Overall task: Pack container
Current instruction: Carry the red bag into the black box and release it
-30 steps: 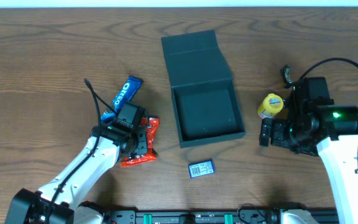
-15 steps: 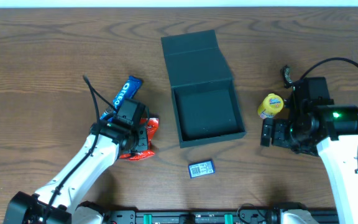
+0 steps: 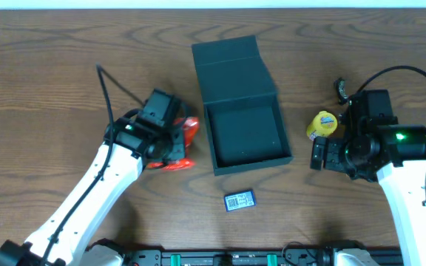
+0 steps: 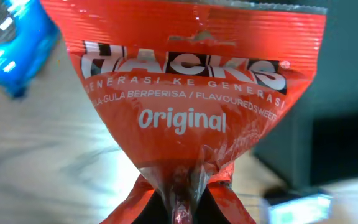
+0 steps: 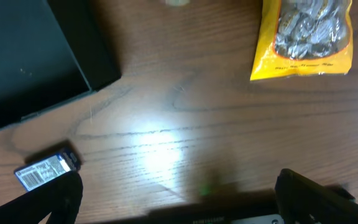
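Observation:
The container [image 3: 246, 137] is a dark green-black square box at the table's middle, empty, with its flap lid [image 3: 231, 66] lying open behind it. My left gripper [image 3: 177, 148] is shut on a red Hacks sweet packet [image 3: 187, 137], just left of the box's left wall. In the left wrist view the packet [image 4: 197, 93] hangs from the jaws [image 4: 182, 208], with the box [image 4: 347, 93] to the right. My right gripper [image 3: 322, 155] is open and empty, right of the box; its fingers [image 5: 179, 205] are spread wide over bare wood.
A yellow snack packet [image 3: 322, 124] lies right of the box, also in the right wrist view [image 5: 306, 37]. A small dark packet with a barcode [image 3: 239, 199] lies in front of the box. A blue Oreo packet [image 4: 8, 43] lies left, under my left arm.
My left arm has carried the red packet up and to the right, to the box's left wall, and now covers the blue Oreo packet in the overhead view. The right arm has not moved.

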Controlling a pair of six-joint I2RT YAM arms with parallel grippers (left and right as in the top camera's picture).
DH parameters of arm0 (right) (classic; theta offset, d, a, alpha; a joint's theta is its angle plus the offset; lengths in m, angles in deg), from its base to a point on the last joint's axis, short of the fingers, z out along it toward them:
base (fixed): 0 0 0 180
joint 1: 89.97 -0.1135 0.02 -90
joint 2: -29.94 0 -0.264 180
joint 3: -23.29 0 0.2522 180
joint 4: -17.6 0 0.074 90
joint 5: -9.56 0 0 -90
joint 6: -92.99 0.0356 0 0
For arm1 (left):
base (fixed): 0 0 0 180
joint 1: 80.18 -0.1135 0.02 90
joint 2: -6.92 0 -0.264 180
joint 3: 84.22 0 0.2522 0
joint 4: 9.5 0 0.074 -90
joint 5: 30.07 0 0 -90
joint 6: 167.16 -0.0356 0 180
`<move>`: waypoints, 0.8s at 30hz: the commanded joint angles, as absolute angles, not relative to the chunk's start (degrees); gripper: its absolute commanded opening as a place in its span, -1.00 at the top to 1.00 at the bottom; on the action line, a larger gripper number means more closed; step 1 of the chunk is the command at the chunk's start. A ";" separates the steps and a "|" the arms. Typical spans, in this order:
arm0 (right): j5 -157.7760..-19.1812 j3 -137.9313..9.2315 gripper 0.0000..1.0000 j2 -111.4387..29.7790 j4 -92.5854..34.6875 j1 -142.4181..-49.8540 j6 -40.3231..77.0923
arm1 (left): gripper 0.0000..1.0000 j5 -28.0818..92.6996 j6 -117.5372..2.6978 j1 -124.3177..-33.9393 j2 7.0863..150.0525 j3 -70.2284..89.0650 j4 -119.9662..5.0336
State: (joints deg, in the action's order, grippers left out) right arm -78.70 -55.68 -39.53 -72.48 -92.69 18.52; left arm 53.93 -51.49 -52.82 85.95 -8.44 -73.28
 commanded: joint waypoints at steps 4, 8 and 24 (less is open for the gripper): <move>-77.63 -56.43 -0.98 -39.29 -71.65 -93.00 19.26 | 0.88 52.81 -40.34 -44.43 84.92 -3.30 -67.84; -77.63 -56.43 -0.98 -39.29 -71.60 -93.00 19.26 | 0.88 54.80 -32.84 -40.89 86.89 -3.28 -60.71; -77.65 -56.43 -0.99 -39.29 -71.58 -93.00 19.28 | 0.88 54.58 -17.06 -37.90 101.03 -3.26 -50.16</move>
